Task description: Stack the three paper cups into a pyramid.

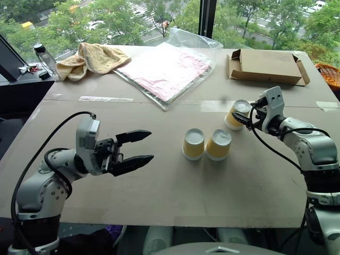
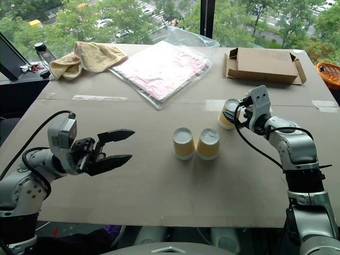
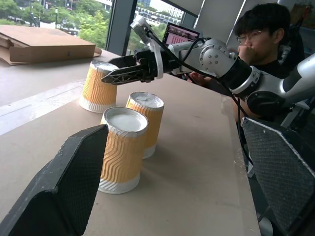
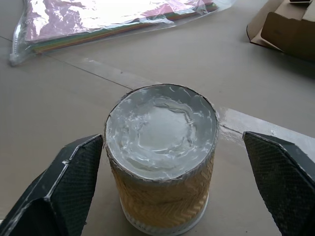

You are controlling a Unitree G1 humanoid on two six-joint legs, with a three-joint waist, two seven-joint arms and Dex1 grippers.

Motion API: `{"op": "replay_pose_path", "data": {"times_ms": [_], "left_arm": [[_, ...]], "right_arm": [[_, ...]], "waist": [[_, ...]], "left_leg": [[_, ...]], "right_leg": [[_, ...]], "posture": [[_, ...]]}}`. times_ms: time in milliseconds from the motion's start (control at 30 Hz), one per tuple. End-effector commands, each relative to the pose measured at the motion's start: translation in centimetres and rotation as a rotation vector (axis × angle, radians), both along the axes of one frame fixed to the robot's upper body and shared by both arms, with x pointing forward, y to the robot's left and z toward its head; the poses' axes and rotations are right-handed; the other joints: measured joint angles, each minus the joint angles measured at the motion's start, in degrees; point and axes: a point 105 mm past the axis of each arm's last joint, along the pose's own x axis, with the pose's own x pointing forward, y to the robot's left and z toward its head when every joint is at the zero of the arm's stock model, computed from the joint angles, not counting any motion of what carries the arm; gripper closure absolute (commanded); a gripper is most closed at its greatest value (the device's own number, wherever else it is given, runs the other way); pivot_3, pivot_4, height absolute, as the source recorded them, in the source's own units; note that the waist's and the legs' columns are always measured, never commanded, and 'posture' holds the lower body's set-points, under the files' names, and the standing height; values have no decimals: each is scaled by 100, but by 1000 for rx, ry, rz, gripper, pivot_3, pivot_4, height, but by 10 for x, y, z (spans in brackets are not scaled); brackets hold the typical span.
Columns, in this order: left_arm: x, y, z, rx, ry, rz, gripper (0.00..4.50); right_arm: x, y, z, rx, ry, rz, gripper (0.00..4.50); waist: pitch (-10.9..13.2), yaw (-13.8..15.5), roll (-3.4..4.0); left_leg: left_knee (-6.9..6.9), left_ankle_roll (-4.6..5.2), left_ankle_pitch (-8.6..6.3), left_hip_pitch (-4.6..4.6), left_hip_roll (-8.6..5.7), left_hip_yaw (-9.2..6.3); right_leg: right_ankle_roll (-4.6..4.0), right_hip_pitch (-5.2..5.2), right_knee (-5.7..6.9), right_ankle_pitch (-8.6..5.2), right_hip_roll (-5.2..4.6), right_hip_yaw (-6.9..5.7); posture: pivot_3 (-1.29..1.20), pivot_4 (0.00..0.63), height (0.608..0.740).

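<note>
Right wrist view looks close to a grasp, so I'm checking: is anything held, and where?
Nothing is held. The open right end effector straddles the upside-down yellow-tan ribbed paper cup, fingers apart from its sides.

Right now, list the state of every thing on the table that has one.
Two yellow-tan ribbed paper cups: upside down, side by side, unstacked.
Third yellow-tan cup: upside down, apart, between right gripper jaws, ungripped.
Left gripper: jaws open, empty.
Flat brown cardboard box: open.
Clear plastic bag of pink sheets: lying flat.

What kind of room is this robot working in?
Probably an upper-floor office or lab: big windows look down on trees and a road, a person sits beside the table, and a cardboard box lies on it.
</note>
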Motion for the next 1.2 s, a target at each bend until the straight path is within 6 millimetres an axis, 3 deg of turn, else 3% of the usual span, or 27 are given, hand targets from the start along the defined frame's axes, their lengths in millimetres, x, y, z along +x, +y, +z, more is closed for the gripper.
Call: {"op": "replay_pose_path", "data": {"times_ms": [33, 133, 233, 467, 533, 667, 900, 1200], "left_arm": [[-5, 1, 10, 7, -41, 9, 7], [-6, 1, 8, 5, -38, 21, 0], [-6, 1, 6, 9, -32, 32, 0], [6, -6, 8, -14, -55, 92, 0], [16, -6, 6, 24, -122, 163, 0], [24, -2, 6, -65, -117, 206, 0], [6, 26, 16, -207, -71, 71, 0], [-10, 57, -4, -157, -26, 57, 0]], "right_arm": [[5, 4, 18, 7, -74, 10, 251], [6, 6, 20, 17, -86, 18, 1117], [3, 11, 25, 15, -116, 53, 2376], [-1, 12, 37, 18, -170, 76, 2376], [-3, 11, 47, 14, -201, 83, 2376], [-13, 14, 70, 13, -264, 137, 2376], [-48, 39, 108, -4, -312, 307, 2376], [-93, 81, 111, -96, -253, 526, 2376]], "waist": [[0, -8, 0], [0, -9, 1], [1, -8, 1], [1, -3, 1], [3, 7, 4], [4, 6, 5], [7, -23, 6], [10, -19, 8]], "left_leg": [[-1, 0, 0, 1, 0, 0], [-3, 0, 0, 1, 0, 0], [-4, 0, 0, 0, 0, 0], [-4, 0, 0, 0, 0, 0], [-4, 0, 0, 0, 0, 0], [-5, 0, 0, -1, -1, 0], [-13, 0, 0, -2, 2, -4], [-17, 0, 0, -5, 2, -2]], "right_leg": [[0, 0, 0, 0, 0, 0], [0, -2, 0, 0, 0, 1], [0, -2, 0, 0, 0, 0], [0, -2, 0, 0, 0, 0], [0, -2, 0, 0, 0, 0], [0, -2, -1, 0, 0, 1], [-1, -8, 0, -1, 1, -3], [-2, -10, -13, -2, -1, -3]], "posture": [[0, 150, 740], [0, 150, 740], [0, 150, 740], [0, 150, 740], [0, 150, 740], [0, 150, 740], [0, 150, 740], [0, 150, 740]]}}
